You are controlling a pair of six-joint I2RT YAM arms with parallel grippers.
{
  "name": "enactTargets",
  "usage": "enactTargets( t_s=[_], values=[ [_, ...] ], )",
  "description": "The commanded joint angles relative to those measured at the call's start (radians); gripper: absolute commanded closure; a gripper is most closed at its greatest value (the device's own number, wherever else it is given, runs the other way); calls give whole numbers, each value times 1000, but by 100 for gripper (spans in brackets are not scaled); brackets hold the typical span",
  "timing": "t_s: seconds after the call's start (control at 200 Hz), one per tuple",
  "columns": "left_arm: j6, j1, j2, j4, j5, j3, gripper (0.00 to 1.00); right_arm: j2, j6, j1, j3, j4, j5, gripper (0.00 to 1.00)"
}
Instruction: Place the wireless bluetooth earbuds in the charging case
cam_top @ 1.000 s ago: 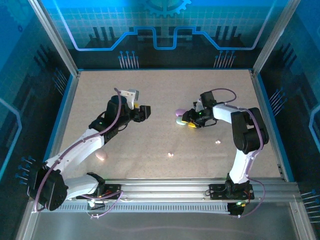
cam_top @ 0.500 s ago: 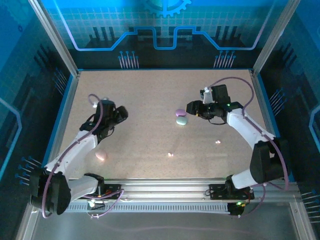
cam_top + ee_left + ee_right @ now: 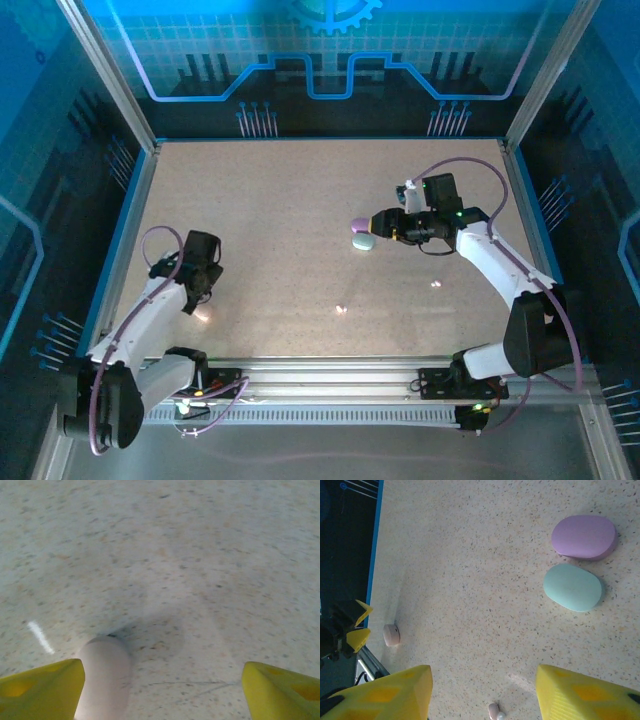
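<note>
Hovering with the left claw (image 3: 160, 695) spread open and empty, low over a pale pink pebble-shaped case (image 3: 105, 675) on the speckled desk (image 3: 200, 555). Holds the right claw (image 3: 485, 695) open, empty, near a closed lilac oval case (image 3: 583, 536) and a mint oval case (image 3: 572, 587). Leaves a tiny pale earbud (image 3: 494, 711) loose on the desk; seemingly nothing inserted yet.

Pink case (image 3: 106, 672) half hidden, earbud (image 3: 494, 711) clipped at frame's edge

Left wrist view: a yellow fingertip (image 3: 42, 687) of the left claw (image 3: 162, 680) covers one side of the pink case, and the bottom edge cuts off its near end and both fingertips. Right wrist view: the earbud, well apart from the pink case, is clipped by the bottom edge and too small to make out. From above, a pale speck (image 3: 341, 309) on the counter (image 3: 300, 190), well apart from the pink case, is too small to identify.
</note>
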Motion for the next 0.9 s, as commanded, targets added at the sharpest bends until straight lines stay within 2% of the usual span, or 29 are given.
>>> enactTargets(
  t_s=[0.0, 0.075, 0.165, 0.255, 0.375, 0.515, 0.595, 0.75, 0.896],
  values=[
    [-125, 8, 33, -106, -36, -25, 18, 19, -27, 10, 0, -30, -32, 42],
    [-118, 8, 70, -91, -2, -26, 19, 25, -27, 11, 1, -31, -35, 42],
    [-117, 7, 114, -61, 34, -34, 25, 30, -24, 11, 2, -31, -30, 42],
    [-118, 7, 145, -30, 68, -45, 26, 31, -23, 11, 3, -37, -31, 42],
    [-144, 7, 179, 6, 94, -73, 27, 31, -22, 9, 6, -39, -26, 42],
    [-142, 6, 213, 37, 106, -83, 33, 30, -22, 8, 13, -47, -28, 42],
    [-133, 6, 225, 50, 105, -85, 39, 30, -21, 8, 13, -47, -28, 42],
    [-87, 7, 215, 56, 99, -65, 55, 30, -19, 9, 13, -49, -30, 42],
    [24, -3, 185, 97, 113, -27, 66, 33, -18, 8, 13, -49, -30, 42]
  ],
)
